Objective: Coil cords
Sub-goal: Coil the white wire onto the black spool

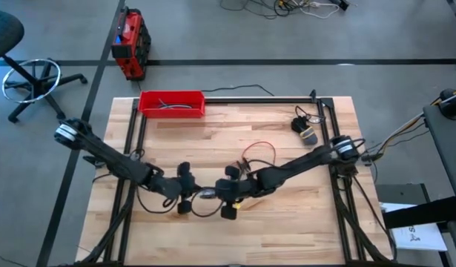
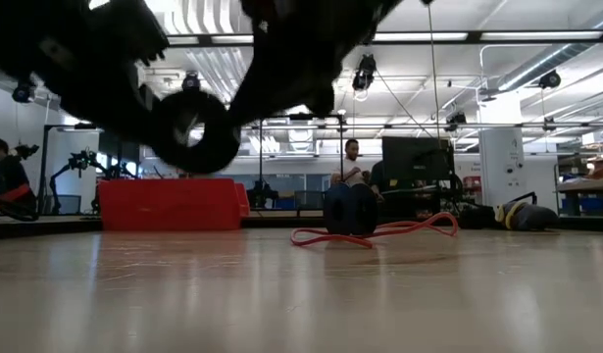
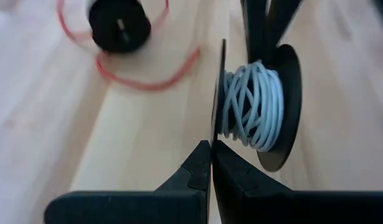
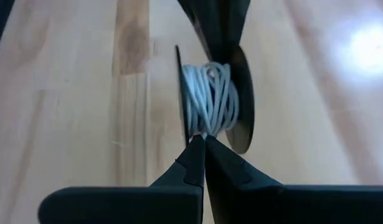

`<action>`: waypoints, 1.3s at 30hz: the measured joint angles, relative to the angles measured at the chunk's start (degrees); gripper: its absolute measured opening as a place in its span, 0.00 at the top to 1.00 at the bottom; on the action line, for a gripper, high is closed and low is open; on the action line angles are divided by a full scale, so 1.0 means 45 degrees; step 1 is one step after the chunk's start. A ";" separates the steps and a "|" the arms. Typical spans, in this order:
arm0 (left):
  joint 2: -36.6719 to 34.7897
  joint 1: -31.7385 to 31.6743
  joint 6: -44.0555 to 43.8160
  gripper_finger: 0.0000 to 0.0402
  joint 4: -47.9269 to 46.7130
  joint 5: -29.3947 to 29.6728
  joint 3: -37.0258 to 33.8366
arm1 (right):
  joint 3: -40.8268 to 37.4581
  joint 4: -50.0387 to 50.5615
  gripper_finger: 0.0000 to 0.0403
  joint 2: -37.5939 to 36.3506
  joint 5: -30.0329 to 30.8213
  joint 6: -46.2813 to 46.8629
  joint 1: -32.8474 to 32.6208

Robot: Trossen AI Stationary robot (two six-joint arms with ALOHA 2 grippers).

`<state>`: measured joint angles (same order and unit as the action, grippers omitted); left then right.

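Note:
The white cord (image 3: 250, 102) is wound in a bundle between two thin black discs, like a spool (image 1: 206, 194). The spool hangs above the table's near middle between my two grippers. My left gripper (image 3: 211, 149) is shut on one disc, coming from the left. My right gripper (image 4: 202, 142) is shut at the spool's edge, coming from the right. The red cord (image 1: 257, 152) lies in loose loops on the table behind them, its round black disc (image 3: 119, 25) standing on the wood. In the low view the spool shows as a dark round disc (image 2: 193, 127) above the table. My left gripper pinches the rim of the thinner black disc (image 3: 216, 124) between its two fingertips, coming level from the table's left. The spool is lifted clear of the table, its discs on edge. My right gripper's fingertips close on the spool's rim beside the white windings (image 4: 203, 127), coming level from the table's right. Whether they pinch the cord or a disc's edge, I cannot tell.
A red tray (image 1: 172, 102) with dark grey cables stands at the table's far left. A small black and grey device with a cable (image 1: 305, 127) lies at the far right. Black frame rails run along the table's sides. Bare wood lies near the front edge.

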<state>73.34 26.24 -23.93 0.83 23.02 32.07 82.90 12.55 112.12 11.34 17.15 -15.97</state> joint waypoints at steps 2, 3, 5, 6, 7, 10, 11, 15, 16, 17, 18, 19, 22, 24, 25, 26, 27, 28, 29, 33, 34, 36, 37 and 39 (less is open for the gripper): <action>0.0638 -0.0004 -0.0041 1.00 -0.0112 -0.0347 0.0091 | -0.0001 -0.0229 1.00 0.0536 -0.0051 0.0148 0.0031; 0.0950 0.0000 -0.0041 1.00 -0.0273 -0.0409 0.0179 | 0.0004 -0.0457 1.00 0.0765 -0.0145 0.0294 0.0044; 0.1637 -0.0005 -0.0041 1.00 -0.0441 -0.0667 0.0443 | 0.0004 -0.0526 1.00 0.1179 -0.0300 0.0512 0.0068; 0.1929 0.0000 -0.0041 1.00 -0.0535 -0.0755 0.0533 | 0.0004 -0.0663 1.00 0.1354 -0.0367 0.0629 0.0078; 0.2229 -0.0005 -0.0041 1.00 -0.0604 -0.0862 0.0617 | 0.0004 -0.0755 1.00 0.1508 -0.0366 0.0645 0.0078; 0.3045 -0.0005 0.0002 1.00 -0.0740 -0.1139 0.1005 | 0.0002 -0.0864 1.00 0.1870 -0.0414 0.0738 0.0068; 0.3233 -0.0005 0.0061 1.00 -0.0848 -0.1184 0.1137 | -0.0001 -0.0951 1.00 0.1973 -0.0429 0.0757 0.0067; 0.3857 -0.0005 0.0075 1.00 -0.1945 -0.1358 0.1850 | 0.0028 -0.1142 1.00 0.1991 -0.0395 0.0869 0.0063; 0.3930 -0.0005 0.0075 1.00 -0.2312 -0.1358 0.2040 | 0.0044 -0.1151 1.00 0.1991 -0.0395 0.0864 0.0070; 0.4002 -0.0005 0.0075 1.00 -0.2626 -0.1358 0.2222 | 0.0047 -0.1153 1.00 0.1991 -0.0395 0.0864 0.0078; 0.4062 -0.0005 0.0075 1.00 -0.2911 -0.1354 0.2404 | 0.0043 -0.1102 1.00 0.1991 -0.0395 0.0864 0.0083; 0.4088 -0.0005 0.0102 1.00 -0.3155 -0.1358 0.2528 | 0.0043 -0.1115 1.00 0.1983 -0.0390 0.0857 0.0083; 0.4110 -0.0005 0.0217 1.00 -0.3529 -0.1363 0.2760 | 0.0043 -0.0983 0.99 0.1897 -0.0410 0.0630 0.0078; 0.4081 -0.0006 0.0245 1.00 -0.3561 -0.1425 0.2795 | 0.0038 -0.0849 0.96 0.1752 -0.0395 0.0545 0.0078; 0.4055 -0.0009 0.0245 1.00 -0.3597 -0.1456 0.2790 | 0.0038 -0.0809 0.94 0.1637 -0.0389 0.0502 0.0078; 0.4050 -0.0005 0.0240 1.00 -0.3602 -0.1482 0.2785 | 0.0038 -0.0703 0.92 0.1532 -0.0384 0.0430 0.0083; 0.4050 -0.0005 0.0240 1.00 -0.3602 -0.1520 0.2767 | 0.0038 -0.0595 0.89 0.1397 -0.0376 0.0422 0.0083; 0.4050 -0.0005 0.0231 1.00 -0.3613 -0.1590 0.2754 | 0.0043 -0.0470 0.86 0.1268 -0.0375 0.0380 0.0083; 0.4050 -0.0005 0.0228 1.00 -0.3631 -0.1596 0.2751 | 0.0043 -0.0332 0.83 0.1171 -0.0376 0.0329 0.0083; 0.4050 -0.0005 0.0211 1.00 -0.3631 -0.1616 0.2746 | 0.0043 -0.0316 0.71 0.0957 -0.0381 0.0082 0.0083; 0.4045 -0.0005 0.0211 1.00 -0.3631 -0.1616 0.2746 | 0.0043 -0.0442 0.68 0.0941 -0.0384 0.0063 0.0082; 0.4045 -0.0005 0.0206 1.00 -0.3640 -0.1684 0.2728 | 0.0043 -0.0773 0.64 0.0937 -0.0484 -0.0002 0.0053; 0.4045 -0.0005 0.0202 1.00 -0.3644 -0.1761 0.2727 | 0.0043 -0.0960 0.61 0.0945 -0.0516 -0.0053 0.0030; 0.4041 -0.0005 0.0203 1.00 -0.3645 -0.1863 0.2727 | 0.0043 -0.1428 0.57 0.1027 -0.0524 -0.0142 -0.0012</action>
<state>91.53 26.22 -23.02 -15.57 14.64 44.34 83.09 6.12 116.74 8.98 16.51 -16.02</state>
